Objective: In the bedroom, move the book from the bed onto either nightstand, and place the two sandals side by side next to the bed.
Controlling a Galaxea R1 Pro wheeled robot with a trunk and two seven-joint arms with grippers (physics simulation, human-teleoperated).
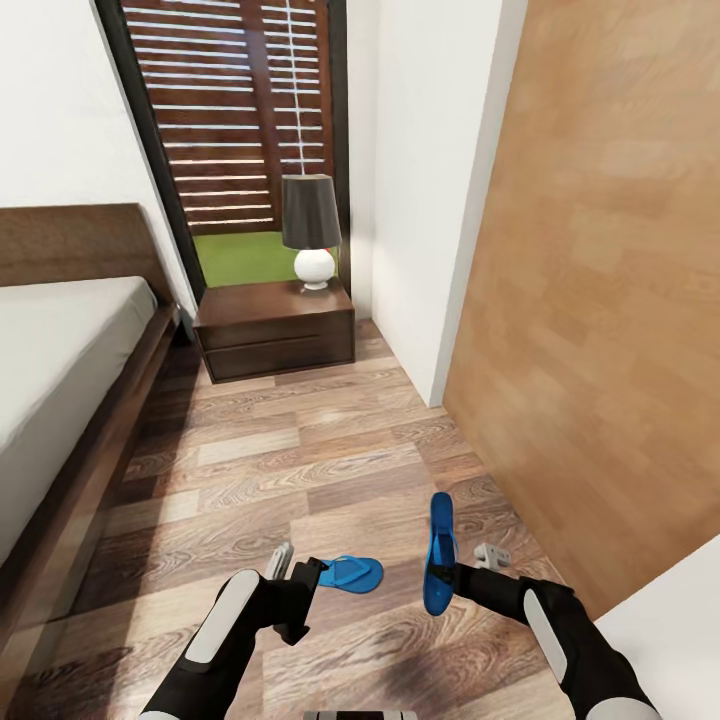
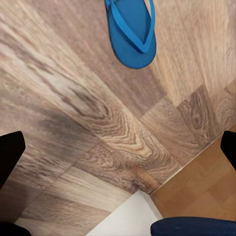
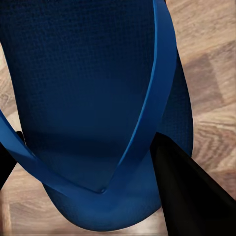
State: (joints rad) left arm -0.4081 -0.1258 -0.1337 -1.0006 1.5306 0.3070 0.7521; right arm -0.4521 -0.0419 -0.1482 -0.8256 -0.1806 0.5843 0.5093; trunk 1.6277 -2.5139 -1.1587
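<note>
Right claw clamped on one sandal, other sandal on the floor, left claw released.

We see the right gripper grasping a blue sandal off the floor, edge-on in the head view; in the right wrist view its black fingers sit tight against the toe end. The second sandal lies flat on the plank floor, strap up, just beside the left gripper, whose fingers are spread wide with nothing between them. The bed runs along our left, well apart from both sandals; a nightstand with a lamp stands ahead by the window.
</note>
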